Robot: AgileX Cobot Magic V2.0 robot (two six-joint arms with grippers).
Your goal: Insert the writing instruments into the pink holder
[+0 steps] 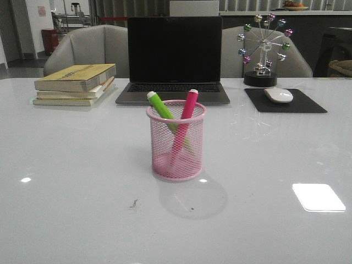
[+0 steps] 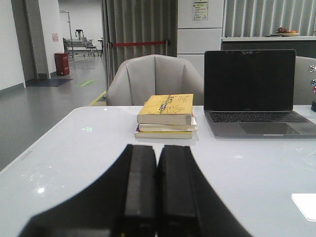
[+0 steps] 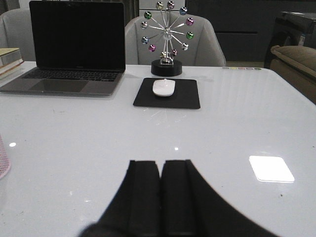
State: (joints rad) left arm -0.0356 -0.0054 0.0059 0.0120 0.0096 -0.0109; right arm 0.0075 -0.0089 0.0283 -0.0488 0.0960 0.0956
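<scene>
Both markers, green (image 1: 161,105) and pink (image 1: 187,111), stand crossed inside the pink mesh cup (image 1: 176,159) at mid-tabletop (image 1: 66,181); I judge the task complete. My left jaws (image 2: 157,192) and right jaws (image 3: 160,197) are pressed together, empty.

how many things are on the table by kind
marker pens: 2, lime green marker and magenta marker, both in the holder
pink mesh pen holder: 1
books: 3, stacked
laptop: 1
mouse: 1
mouse pad: 1
ferris wheel ornament: 1
total: 10
</scene>
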